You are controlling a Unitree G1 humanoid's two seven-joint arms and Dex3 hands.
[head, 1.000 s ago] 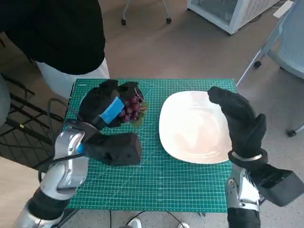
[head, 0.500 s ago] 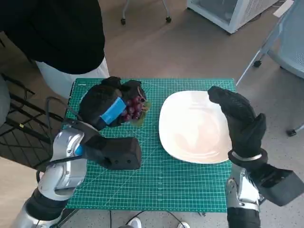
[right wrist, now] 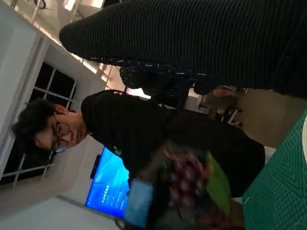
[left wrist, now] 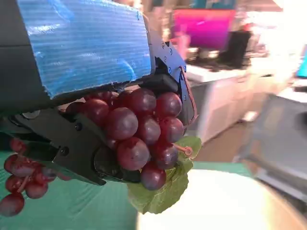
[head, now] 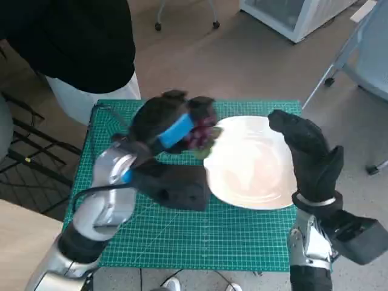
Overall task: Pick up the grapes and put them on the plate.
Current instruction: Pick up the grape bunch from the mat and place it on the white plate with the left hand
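Observation:
My left hand (head: 171, 120) grips a bunch of dark red grapes (head: 202, 132) with a green leaf and carries it in the air at the left rim of the white plate (head: 251, 163). In the left wrist view the grapes (left wrist: 139, 134) sit between the black fingers (left wrist: 72, 143), the leaf (left wrist: 165, 187) hanging below over the plate (left wrist: 211, 206). My right hand (head: 306, 151) hovers over the plate's right side, holding nothing, fingers stretched out. The right wrist view shows the grapes (right wrist: 184, 184) blurred, with the left hand (right wrist: 144, 201) around them.
A green cutting mat (head: 182, 236) covers the table. A person in black (head: 66, 42) stands at the table's far left corner and also shows in the right wrist view as a person (right wrist: 144, 129). Chair wheels (head: 185, 24) and a white cabinet (head: 291, 15) lie beyond.
My left hand has lifted the grapes off the mat and swung them right, up to the plate's left rim. The right hand has stayed in place.

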